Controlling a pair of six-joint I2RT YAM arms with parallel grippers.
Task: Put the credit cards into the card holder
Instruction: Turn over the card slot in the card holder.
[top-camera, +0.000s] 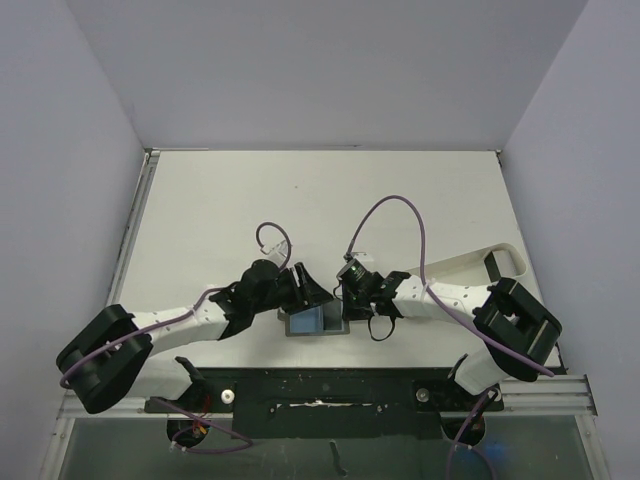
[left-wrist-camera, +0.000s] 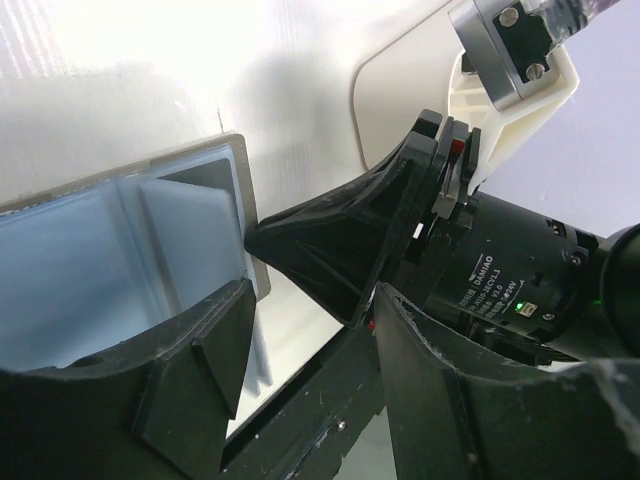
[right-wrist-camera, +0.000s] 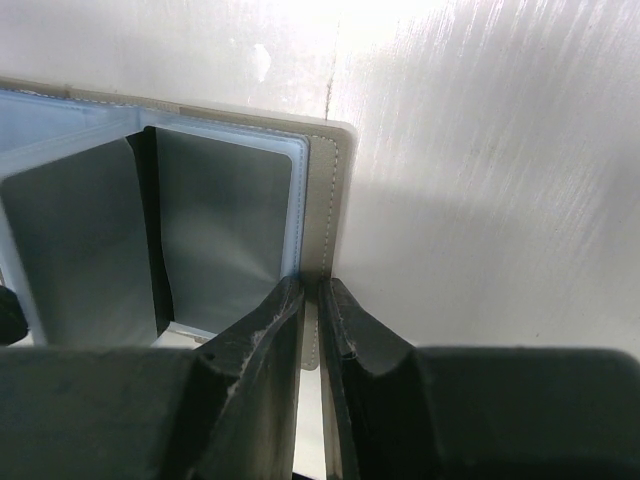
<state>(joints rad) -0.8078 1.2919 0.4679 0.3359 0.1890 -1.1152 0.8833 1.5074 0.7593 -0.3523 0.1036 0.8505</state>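
I read: right gripper (right-wrist-camera: 311, 288) fingers clamped on edge of open grey-olive folding wallet (right-wrist-camera: 327, 195), light-blue lining; left gripper (left-wrist-camera: 310, 300) fingers apart over it.

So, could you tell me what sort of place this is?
Probably a robot lab cell: a white table boxed by plain wall panels, left arm and right arm bolted at its edge.
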